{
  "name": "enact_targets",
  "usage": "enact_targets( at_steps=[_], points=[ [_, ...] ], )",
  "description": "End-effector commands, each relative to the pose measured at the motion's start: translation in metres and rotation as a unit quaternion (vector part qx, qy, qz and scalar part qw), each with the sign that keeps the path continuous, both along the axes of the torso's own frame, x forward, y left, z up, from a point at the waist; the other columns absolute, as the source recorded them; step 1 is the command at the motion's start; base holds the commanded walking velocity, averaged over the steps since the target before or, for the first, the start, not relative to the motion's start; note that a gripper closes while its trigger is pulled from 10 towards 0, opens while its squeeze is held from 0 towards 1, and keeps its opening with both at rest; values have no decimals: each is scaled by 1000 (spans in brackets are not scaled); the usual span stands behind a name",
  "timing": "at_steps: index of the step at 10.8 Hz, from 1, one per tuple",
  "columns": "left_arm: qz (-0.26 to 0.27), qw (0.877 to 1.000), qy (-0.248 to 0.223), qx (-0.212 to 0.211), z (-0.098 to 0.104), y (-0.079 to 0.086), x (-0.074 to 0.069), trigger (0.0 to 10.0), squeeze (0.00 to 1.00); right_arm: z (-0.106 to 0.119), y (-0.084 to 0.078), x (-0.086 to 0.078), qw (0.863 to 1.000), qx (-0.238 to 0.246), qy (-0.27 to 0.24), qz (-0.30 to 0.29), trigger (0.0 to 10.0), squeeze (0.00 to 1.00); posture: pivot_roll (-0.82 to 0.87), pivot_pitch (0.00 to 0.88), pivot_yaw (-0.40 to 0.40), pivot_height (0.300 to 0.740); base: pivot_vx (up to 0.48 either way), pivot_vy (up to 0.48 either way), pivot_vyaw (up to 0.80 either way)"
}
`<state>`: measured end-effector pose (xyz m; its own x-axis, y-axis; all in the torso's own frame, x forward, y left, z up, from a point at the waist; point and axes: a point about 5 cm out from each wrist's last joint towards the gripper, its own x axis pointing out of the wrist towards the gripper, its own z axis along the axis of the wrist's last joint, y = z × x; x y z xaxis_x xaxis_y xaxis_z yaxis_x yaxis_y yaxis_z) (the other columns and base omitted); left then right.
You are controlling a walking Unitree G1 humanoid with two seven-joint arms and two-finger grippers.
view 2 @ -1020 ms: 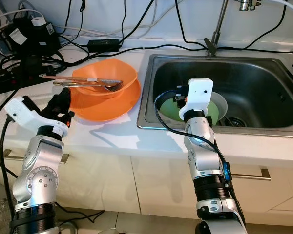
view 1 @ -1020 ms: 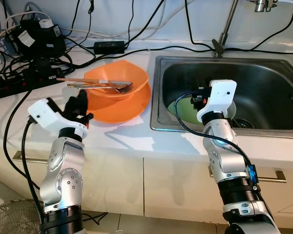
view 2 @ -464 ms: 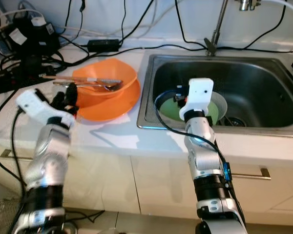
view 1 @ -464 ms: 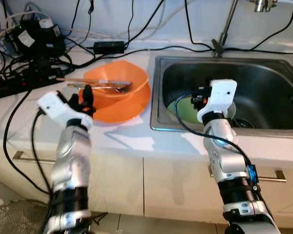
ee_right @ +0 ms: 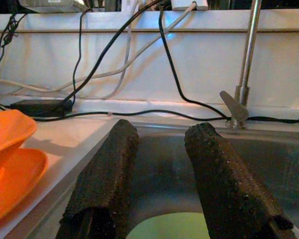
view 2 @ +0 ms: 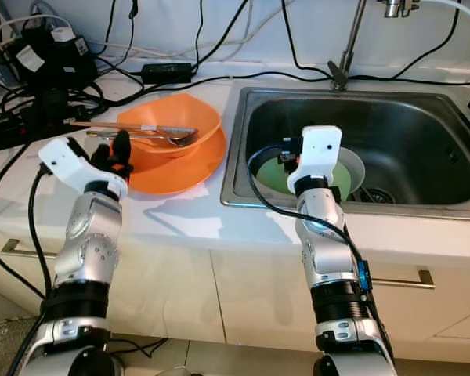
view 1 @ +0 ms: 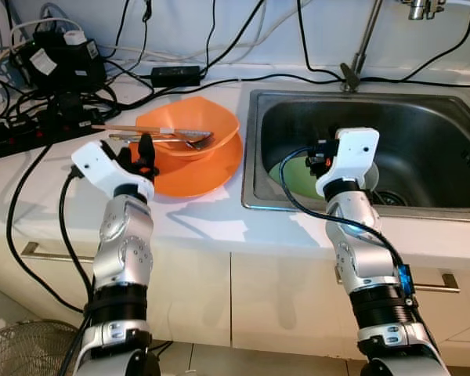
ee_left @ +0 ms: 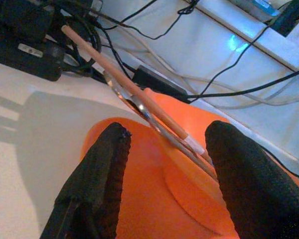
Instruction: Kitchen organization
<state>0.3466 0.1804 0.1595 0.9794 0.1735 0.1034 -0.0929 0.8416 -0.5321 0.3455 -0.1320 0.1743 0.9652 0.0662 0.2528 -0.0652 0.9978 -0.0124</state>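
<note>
Tangle of black cables and power bricks (view 1: 51, 66) sits at the far left corner of the white surface (view 1: 196, 223). Left gripper (ee_left: 164, 164) hovers just above the surface at the near-left rim of the orange plate (view 1: 207, 168), fingers (ee_left: 102, 174) released, spread wide, holding nothing. Orange bowl (view 1: 192, 125) sits on the plate, near the sink's left edge. Across the bowl's rim lie chopsticks (ee_left: 124, 82) and a metal utensil (view 1: 184, 141), handles sticking out over the bowl's left side toward the cables; left wrist view looks along them between the fingers. A black adapter (view 1: 175, 75) lies at the back edge of the surface behind the bowl. Steel sink (view 1: 439, 133) is set into the right part of the surface, faucet (view 1: 360, 47) at its back edge. Right gripper (ee_right: 159, 184) reaches over the sink's front rim, fingers (ee_right: 107, 174) apart and empty, above a pale green plate (view 1: 291, 176) that lies in the basin at its front left, next to the drain (view 1: 392, 197).
</note>
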Motion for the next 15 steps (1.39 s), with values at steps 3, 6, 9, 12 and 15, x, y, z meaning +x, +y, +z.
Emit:
enact_targets(
  at_steps=[3,6,9,12,15],
  points=[
    [8,1000,-15,7,10,1,13,10000,0,8,1,2,1000,0,-13,5,10000,0,60,0,39,740,0,0,0],
    [13,1000,-20,4,13,1,20,10000,0,9,-1,2,1000,-2,-14,3,10000,0,53,0,38,740,0,0,0],
    [20,1000,-13,2,10,3,21,0,0,8,-1,2,1000,-3,-13,4,10000,0,53,0,36,740,0,0,0],
    [22,1000,-10,-2,7,3,23,0,0,8,-1,2,1000,-4,-11,6,10000,0,52,0,33,740,0,0,0],
    [19,1000,-15,-3,10,2,23,0,0,8,-1,2,1000,-5,-12,5,10000,0,51,0,31,740,0,0,0]
  ],
)
